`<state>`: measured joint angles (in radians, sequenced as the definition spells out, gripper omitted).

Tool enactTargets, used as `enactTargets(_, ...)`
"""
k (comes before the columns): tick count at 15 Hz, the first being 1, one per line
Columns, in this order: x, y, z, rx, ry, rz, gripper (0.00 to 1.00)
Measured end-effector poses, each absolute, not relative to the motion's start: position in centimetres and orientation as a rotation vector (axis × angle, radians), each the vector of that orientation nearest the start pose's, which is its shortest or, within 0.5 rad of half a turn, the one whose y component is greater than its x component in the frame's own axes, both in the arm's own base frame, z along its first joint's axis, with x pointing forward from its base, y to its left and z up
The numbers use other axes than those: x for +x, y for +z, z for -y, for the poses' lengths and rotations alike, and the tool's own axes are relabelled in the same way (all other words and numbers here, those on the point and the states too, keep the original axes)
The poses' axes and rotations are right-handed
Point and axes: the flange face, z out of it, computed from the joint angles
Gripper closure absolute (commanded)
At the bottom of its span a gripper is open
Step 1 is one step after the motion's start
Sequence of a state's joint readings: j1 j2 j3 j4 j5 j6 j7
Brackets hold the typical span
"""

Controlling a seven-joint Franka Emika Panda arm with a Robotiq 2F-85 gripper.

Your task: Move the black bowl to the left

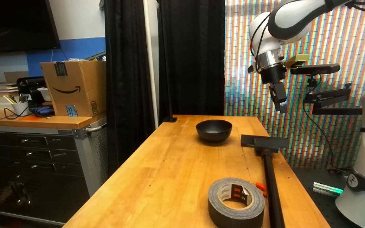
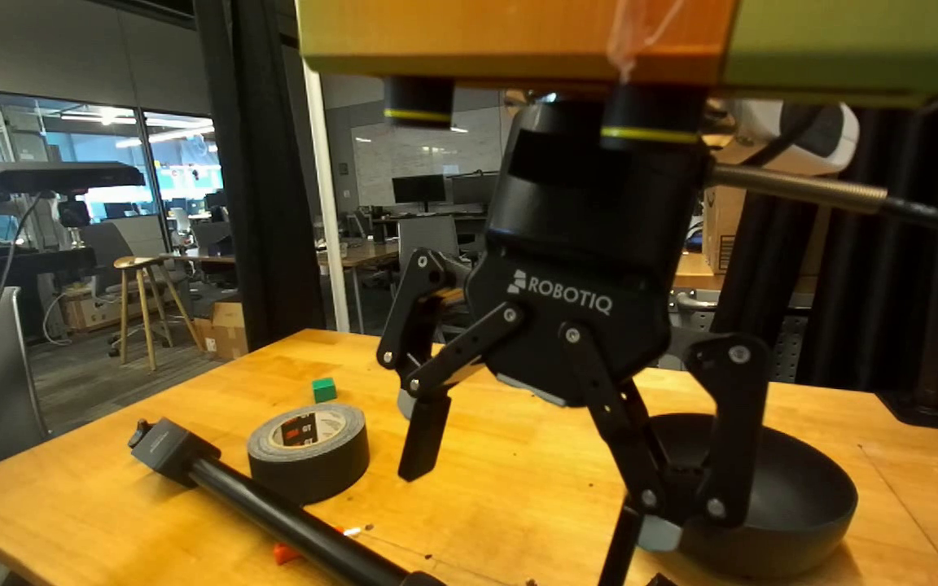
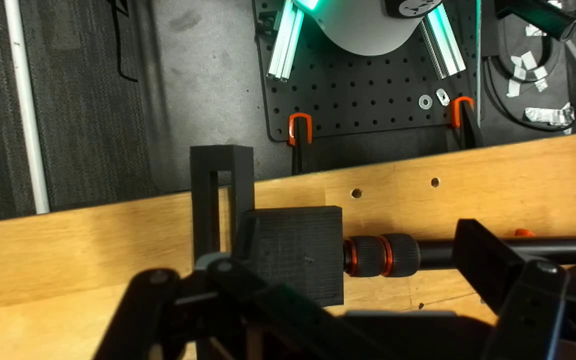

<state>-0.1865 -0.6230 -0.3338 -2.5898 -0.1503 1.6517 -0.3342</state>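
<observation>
The black bowl [image 1: 214, 131] stands upright on the wooden table towards the far end in an exterior view. In an exterior view the bowl [image 2: 795, 496] is partly hidden behind a gripper finger. I cannot make out the bowl in the wrist view. My gripper [image 2: 522, 496] is open with nothing between its fingers. In an exterior view the gripper [image 1: 280, 109] hangs well above the table, to the right of the bowl and apart from it. In the wrist view the open fingers [image 3: 360, 245] are above the black pole and its base.
A black pole with a flat base [image 1: 270, 180] lies along the table edge beside the robot. The dark grey tape roll [image 1: 236, 220] and a small orange item [image 1: 261, 186] lie near it. A green block [image 2: 324, 390] sits beyond the tape roll. A post base [image 2: 931, 412] stands at the table's edge.
</observation>
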Motion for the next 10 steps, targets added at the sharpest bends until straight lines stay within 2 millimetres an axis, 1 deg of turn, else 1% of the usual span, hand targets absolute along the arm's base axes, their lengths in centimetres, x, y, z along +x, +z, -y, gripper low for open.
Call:
enactTargets(5, 27.4, 42.4, 17.2, -2.938, 0.438, -0.079, 0.0)
enactTargets(8, 28.1, 42.5, 16.2, -2.943, 0.44, -0.043, 0.0)
enactTargets(10, 29.1, 42.7, 15.2, -2.948, 0.437, -0.003, 0.0)
